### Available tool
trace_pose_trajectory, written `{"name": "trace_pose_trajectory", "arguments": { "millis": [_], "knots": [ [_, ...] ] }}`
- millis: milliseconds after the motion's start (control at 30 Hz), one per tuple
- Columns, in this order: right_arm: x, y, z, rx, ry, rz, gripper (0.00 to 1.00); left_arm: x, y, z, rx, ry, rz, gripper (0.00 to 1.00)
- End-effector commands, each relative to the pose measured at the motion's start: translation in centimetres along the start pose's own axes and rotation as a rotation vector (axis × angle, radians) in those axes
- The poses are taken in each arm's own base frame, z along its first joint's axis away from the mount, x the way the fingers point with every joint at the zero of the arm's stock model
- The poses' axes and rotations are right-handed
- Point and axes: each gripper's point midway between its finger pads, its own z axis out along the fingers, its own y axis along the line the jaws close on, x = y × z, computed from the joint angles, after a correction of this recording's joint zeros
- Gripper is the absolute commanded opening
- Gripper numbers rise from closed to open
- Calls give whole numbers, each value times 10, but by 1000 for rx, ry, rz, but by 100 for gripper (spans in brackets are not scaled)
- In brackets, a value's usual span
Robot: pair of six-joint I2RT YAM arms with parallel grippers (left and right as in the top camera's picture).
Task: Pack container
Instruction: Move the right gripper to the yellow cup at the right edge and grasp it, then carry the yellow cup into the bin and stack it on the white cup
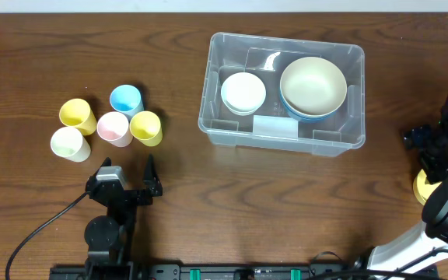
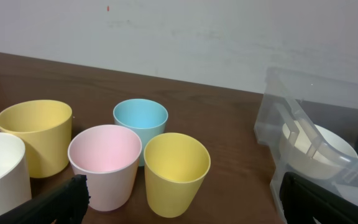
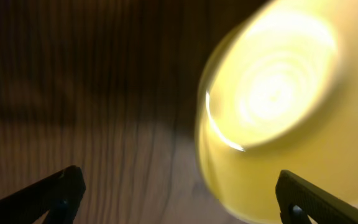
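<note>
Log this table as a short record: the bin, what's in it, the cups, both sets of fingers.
container: clear, open top, right of centre
inside: white bowl left; cream bowl nested in blue bowl right
outside, left of it: yellow cup, blue cup, pink cup, second yellow cup, white cup
left gripper: fingers open, empty, by the cups
right gripper: fingers open, above a blurred yellow round thing

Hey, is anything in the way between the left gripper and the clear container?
Nothing visible blocks it. The left gripper stands open, and bare table runs from it to the container at its near left corner. The nearer yellow cup sits just left of that line, so a wide swing might clip it.
</note>
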Motion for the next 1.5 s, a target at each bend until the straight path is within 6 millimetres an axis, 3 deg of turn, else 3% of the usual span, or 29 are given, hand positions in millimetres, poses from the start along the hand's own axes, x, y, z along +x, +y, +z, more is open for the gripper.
{"name": "trace_pose_trajectory", "arguments": {
  "millis": [0, 267, 500, 667, 833, 933, 1100, 1267, 1400, 1467],
  "knots": [
    [5, -7, 15, 6, 18, -21, 99, 15, 7, 1, -31, 45, 17, 98],
    [5, -6, 24, -4, 6, -18, 96, 15, 7, 1, -31, 45, 18, 98],
    [5, -5, 24, -8, 3, -17, 36, 15, 7, 1, -31, 45, 18, 98],
    [5, -5, 24, -8, 3, -17, 1, 15, 7, 1, -31, 45, 17, 98],
    [4, 2, 22, -39, 7, -14, 1, 15, 7, 1, -31, 45, 17, 98],
    [0, 11, 9, -81, 15, -13, 1, 15, 7, 1, -31, 45, 18, 98],
    [-16, 37, -52, -238, -21, -60, 1, 15, 7, 1, -31, 45, 17, 98],
    [-20, 72, -169, -528, -171, -242, 1, 15, 7, 1, -30, 45, 17, 98],
    [21, 94, -271, -750, -350, -528, 1, 15, 7, 1, -31, 45, 17, 98],
    [60, 104, -316, -838, -471, -726, 1, 15, 7, 1, -31, 45, 17, 98]
  ]
}}
